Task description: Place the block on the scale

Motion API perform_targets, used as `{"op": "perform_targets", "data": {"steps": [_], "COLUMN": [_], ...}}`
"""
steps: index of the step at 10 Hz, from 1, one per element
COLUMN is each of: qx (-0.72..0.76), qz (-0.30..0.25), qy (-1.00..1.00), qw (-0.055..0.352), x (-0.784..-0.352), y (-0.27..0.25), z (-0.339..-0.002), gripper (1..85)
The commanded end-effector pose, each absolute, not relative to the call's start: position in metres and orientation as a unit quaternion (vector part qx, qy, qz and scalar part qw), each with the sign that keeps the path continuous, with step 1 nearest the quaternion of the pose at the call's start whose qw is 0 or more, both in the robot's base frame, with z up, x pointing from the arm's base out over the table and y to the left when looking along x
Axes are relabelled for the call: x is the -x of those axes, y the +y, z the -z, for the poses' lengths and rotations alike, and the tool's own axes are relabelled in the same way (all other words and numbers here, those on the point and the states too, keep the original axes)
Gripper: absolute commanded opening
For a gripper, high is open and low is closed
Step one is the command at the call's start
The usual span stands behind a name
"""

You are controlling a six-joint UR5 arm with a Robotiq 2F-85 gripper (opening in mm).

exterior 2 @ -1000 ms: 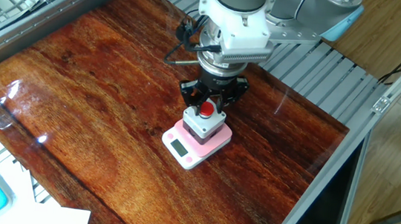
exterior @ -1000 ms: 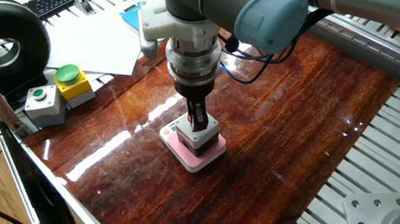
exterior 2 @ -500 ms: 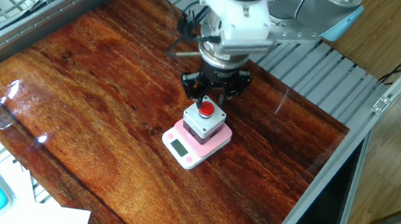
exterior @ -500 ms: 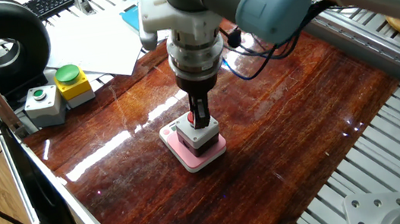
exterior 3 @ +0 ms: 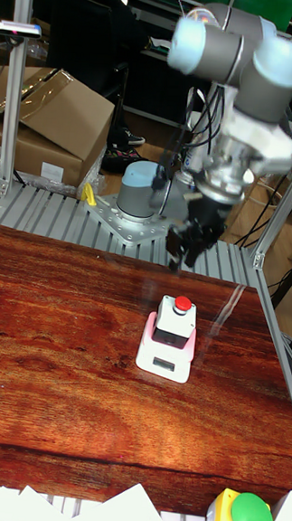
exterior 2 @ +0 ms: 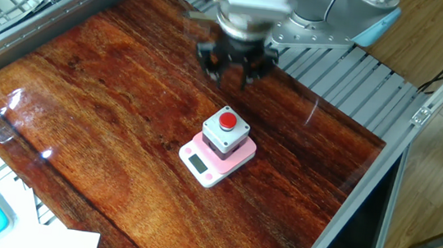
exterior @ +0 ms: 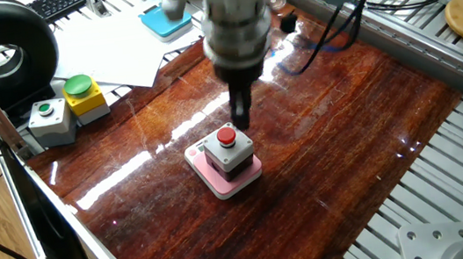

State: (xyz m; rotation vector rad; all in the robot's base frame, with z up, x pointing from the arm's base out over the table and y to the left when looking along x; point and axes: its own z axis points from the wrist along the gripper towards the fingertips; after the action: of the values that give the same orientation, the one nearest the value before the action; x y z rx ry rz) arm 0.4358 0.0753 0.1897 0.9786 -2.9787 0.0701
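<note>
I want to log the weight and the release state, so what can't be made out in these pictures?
- The scale display reading: too small in the other fixed view and the tall fixed view, turned away in one fixed view.
- End effector finger spacing: motion-blurred in all three views.
- The scale's top: mostly covered by the block standing on it.
- The arm's upper links: cut off by the top edge in both fixed views.

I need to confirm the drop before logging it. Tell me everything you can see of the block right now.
The block is a small box with a light grey top, a black base and a round red push-button on top. It stands upright on the pink scale, narrower than it, sitting back from the edge with the grey display. Only the scale touches it. The gripper is above it and clear, blurred in all three views.
</note>
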Motion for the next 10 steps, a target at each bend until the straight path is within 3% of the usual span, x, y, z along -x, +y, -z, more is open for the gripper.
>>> {"op": "perform_targets", "data": {"steps": [1,5,6,8,10], "qx": [-0.202,-0.104,-0.074,-0.044,-0.015], "qz": [0.000,0.028,0.034,0.014,0.017], "qy": [-0.979,-0.991,-0.994,-0.999,-1.000], "qw": [0.005,-0.077,-0.072,-0.020,0.006], "x": [-0.433,-0.474,-0.472,-0.446,-0.432], "y": [0.062,0.081,0.083,0.070,0.055], "z": [-0.220,-0.223,-0.223,-0.220,-0.234], "gripper": [43.7,43.7,42.3,38.7,37.3]}}
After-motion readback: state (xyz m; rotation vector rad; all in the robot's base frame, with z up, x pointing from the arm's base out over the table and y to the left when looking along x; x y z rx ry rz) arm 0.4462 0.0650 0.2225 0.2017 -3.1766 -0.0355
